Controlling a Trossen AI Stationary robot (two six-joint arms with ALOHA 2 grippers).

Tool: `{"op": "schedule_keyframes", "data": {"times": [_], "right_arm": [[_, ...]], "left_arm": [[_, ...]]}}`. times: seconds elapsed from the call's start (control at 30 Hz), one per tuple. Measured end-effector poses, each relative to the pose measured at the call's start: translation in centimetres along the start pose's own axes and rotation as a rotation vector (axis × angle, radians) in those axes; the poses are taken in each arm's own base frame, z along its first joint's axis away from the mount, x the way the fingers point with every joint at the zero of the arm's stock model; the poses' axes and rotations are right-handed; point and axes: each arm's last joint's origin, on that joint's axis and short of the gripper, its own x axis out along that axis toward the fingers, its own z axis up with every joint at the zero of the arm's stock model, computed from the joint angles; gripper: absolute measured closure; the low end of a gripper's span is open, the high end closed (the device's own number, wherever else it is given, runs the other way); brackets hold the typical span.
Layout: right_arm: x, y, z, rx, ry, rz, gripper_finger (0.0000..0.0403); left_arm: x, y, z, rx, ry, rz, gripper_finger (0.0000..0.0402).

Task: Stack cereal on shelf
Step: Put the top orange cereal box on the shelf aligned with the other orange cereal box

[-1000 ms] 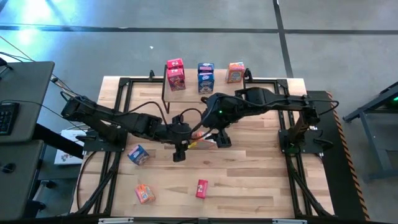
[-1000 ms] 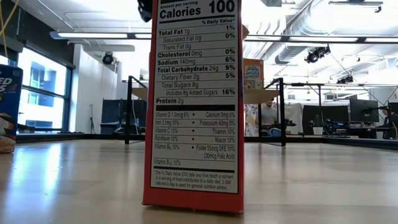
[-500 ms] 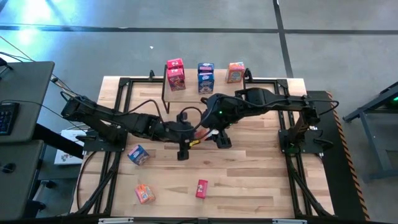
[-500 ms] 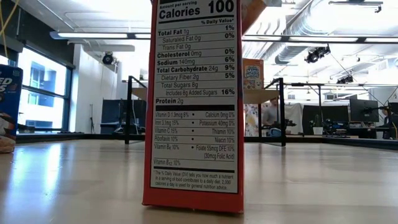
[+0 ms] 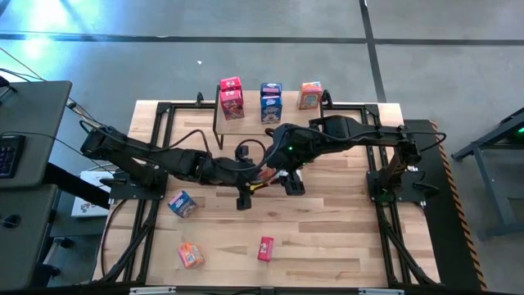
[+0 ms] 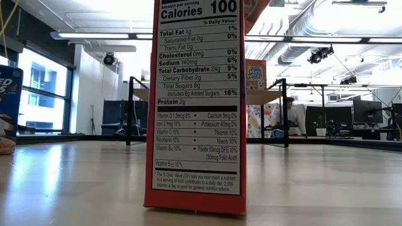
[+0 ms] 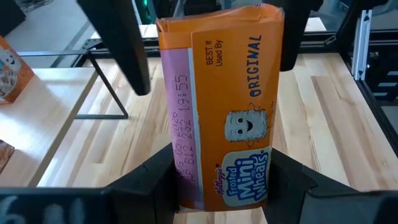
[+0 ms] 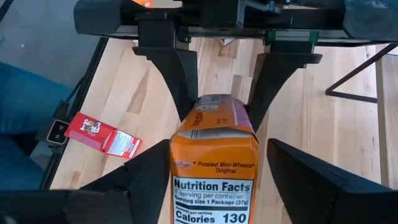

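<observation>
Wooden bench (image 5: 344, 229) first, with the shelf (image 5: 270, 115) at its far edge carrying five boxes. Mid-bench the two arms meet over one orange cereal box (image 7: 224, 106): the left gripper (image 7: 221, 186) has its jaws clamped on one end, and the right gripper (image 8: 214, 180) straddles the other end, jaws apart beside its sides. Its long axis runs between them. It reads Frosted Mini-Wheats, unopened by the look of it.

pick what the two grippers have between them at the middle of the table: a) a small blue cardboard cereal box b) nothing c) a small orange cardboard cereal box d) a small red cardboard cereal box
c: the left wrist view shows the left gripper shut on a small orange cardboard cereal box, with the right gripper's fingers either side of its other end.
</observation>
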Motion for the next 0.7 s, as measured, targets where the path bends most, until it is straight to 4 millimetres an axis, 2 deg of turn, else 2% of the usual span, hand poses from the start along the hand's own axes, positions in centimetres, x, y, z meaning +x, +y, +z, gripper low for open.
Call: {"op": "schedule_keyframes", "data": {"times": [0.4,0.7], "right_arm": [[0.01,-0.04,-0.03,0.000,0.003,-0.005,0.0239],[0.01,-0.01,-0.01,-0.007,0.001,0.001,0.0253]], "left_arm": [[0.22,0.72,0.07,-0.013,-0.001,0.019,0.0234],[0.21,0.69,0.09,-0.015,-0.003,0.018,0.0234]]}}
